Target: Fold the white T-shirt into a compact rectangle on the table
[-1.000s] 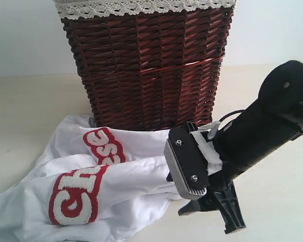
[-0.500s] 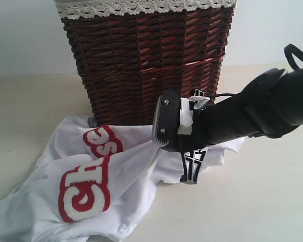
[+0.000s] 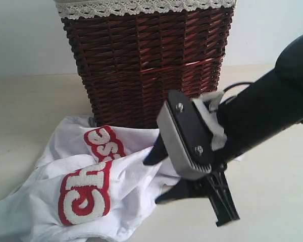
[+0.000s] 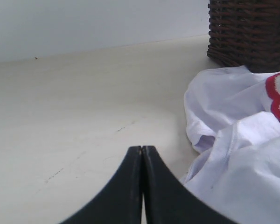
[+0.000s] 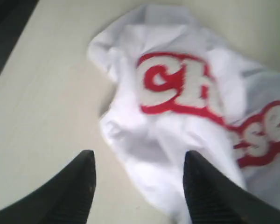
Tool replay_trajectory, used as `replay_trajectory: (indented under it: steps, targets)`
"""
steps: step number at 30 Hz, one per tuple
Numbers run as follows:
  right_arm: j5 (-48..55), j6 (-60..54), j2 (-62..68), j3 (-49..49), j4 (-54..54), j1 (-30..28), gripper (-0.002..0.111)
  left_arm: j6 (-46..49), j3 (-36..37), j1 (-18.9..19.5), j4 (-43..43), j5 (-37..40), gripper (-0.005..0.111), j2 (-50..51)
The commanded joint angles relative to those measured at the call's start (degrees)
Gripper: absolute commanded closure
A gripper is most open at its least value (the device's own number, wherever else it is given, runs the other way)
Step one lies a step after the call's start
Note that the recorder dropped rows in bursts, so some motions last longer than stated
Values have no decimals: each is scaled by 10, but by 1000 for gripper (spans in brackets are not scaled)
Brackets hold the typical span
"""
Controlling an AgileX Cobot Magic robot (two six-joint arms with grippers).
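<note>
Foreground: right claw (image 3: 154, 181), spread, nothing pinched, well above worktop, by shirt's right-hand part.
Left claw (image 4: 141, 154), pressed together, empty, just beside cloth.
Middle: white T-shirt (image 3: 126, 186), bunched on worktop (image 3: 272, 201), at foot of wicker basket (image 3: 146, 65) behind.
Risk: closing on bunched folds likely grabs several layers, and pulling would drag whole heap instead of spreading it.

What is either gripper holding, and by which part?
Nothing. The left gripper is shut and empty; the right gripper is open over the white T-shirt.
</note>
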Motion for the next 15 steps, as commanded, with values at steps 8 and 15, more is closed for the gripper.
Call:
replay_trajectory:
  steps: [8, 15]
  targets:
    - [-269, -11, 159, 35, -57, -1, 56, 1, -1, -2, -4, -6, 107, -3]
    - [-325, -11, 194, 33, -57, -1, 60, 1, -1, -2, -4, -6, 107, -3]
